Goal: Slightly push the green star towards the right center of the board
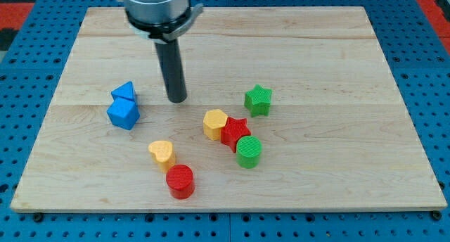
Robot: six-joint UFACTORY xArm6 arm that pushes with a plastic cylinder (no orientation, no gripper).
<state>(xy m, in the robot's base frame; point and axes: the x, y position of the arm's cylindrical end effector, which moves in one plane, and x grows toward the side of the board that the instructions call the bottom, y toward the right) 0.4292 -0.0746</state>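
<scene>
My tip holds nothing, well left of the green star. Star looks light, rigid; likely slides easily. Contact its left face.

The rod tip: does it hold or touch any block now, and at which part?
Nothing is held. My tip stands free on the board, apart from every block, between the blue blocks and the green star.

text: none legible | labels: none | brands: none | numbers: none | signs: none | checked: pale wooden board, coloured plastic blocks, dark rod, blue perforated table surface
</scene>
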